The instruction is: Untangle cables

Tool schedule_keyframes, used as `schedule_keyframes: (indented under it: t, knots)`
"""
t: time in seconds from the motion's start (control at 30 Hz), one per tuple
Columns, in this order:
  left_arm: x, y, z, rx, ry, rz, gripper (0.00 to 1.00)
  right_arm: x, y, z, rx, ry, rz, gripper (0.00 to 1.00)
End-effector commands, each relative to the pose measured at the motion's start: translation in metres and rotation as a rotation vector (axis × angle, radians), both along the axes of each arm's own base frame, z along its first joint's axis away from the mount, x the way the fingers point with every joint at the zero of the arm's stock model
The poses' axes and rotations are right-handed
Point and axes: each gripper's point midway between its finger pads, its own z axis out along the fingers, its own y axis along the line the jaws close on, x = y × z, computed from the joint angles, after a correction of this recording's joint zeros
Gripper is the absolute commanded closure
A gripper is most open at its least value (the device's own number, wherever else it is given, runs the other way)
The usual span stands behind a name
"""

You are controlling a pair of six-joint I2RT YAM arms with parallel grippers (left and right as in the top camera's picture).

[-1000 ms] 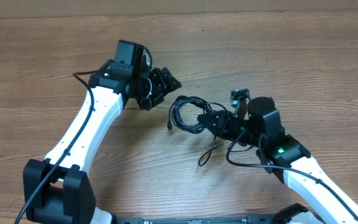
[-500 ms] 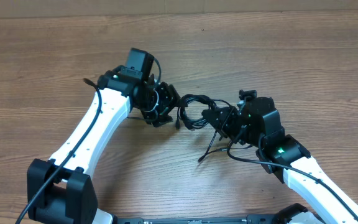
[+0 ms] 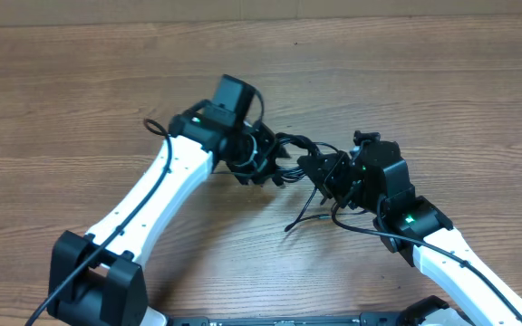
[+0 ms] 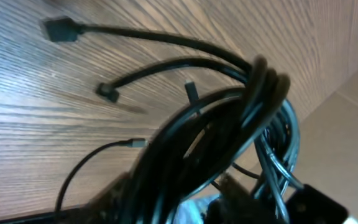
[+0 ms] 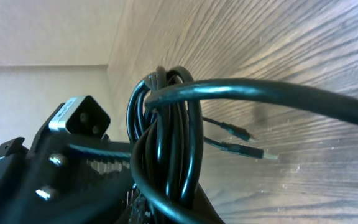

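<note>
**A:** Well, what lies closest to the arm bases?

**B:** One thin strand of the cables (image 3: 290, 145) hangs down above the table (image 3: 243, 263), just in front of the right gripper (image 3: 320, 172).

**A:** And its jaws?

**B:** Pressed fully together, pinching the cables. In the right wrist view, the black loops rise from where the fingers sit and hang clear of the wood.

**A:** Next out?

**B:** The bundle itself, bunched between the two grippers, touching both.

**A:** Is the left gripper (image 3: 265, 163) holding it?

**B:** Not yet. It is pushed right up against the bundle, but its jaws are still partly open. Whether they are closing, I cannot tell.

**A:** Anything beyond?

**B:** Past the loops, a few plug ends (image 4: 61, 29) hang above the wood grain, apart from one another.
</note>
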Motion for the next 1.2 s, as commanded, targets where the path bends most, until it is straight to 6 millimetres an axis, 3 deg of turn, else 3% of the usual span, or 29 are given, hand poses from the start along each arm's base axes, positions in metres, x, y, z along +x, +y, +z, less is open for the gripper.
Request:
schedule_keyframes:
  t: [0.0,0.03,0.07,0.2,0.37,0.47,0.67,0.7,0.83,1.07,1.17]
  knots:
    - [0.012,0.008,0.004,0.065,-0.054,0.066,0.83,-0.007,0.007,0.008,0.048,0.003,0.044,0.96]
    - [0.015,0.012,0.002,0.089,-0.073,0.069,0.93,-0.007,0.007,0.008,0.045,-0.001,0.048,0.96]
    - [0.017,0.015,0.001,0.109,-0.089,0.069,0.96,-0.007,0.007,0.008,0.042,-0.004,0.050,0.96]
    - [0.037,0.035,-0.002,0.202,-0.201,0.062,0.96,-0.010,0.010,0.009,0.041,-0.017,0.083,0.96]
    - [0.071,0.034,0.017,0.216,-0.496,-0.142,0.96,-0.020,0.014,0.005,0.018,-0.024,0.161,0.96]
    - [0.085,0.036,0.026,0.288,-0.690,-0.329,0.96,-0.028,0.010,-0.006,-0.020,0.010,0.181,0.87]
    - [0.092,0.050,0.025,0.387,-0.836,-0.552,0.96,-0.040,0.005,-0.022,-0.108,0.008,0.253,0.66]
    - [0.093,0.053,0.025,0.397,-0.843,-0.569,0.96,-0.042,0.006,-0.021,-0.113,-0.008,0.280,0.53]
    - [0.090,0.057,0.022,0.393,-0.840,-0.604,0.96,-0.046,0.011,-0.013,-0.124,-0.099,0.365,0.25]
    - [0.052,0.033,0.019,0.212,-0.849,-0.822,0.96,-0.034,0.015,0.024,-0.202,-0.411,0.444,0.05]
    - [0.040,0.023,0.023,0.121,-0.864,-0.866,0.96,-0.023,0.012,0.029,-0.237,-0.459,0.406,0.00]
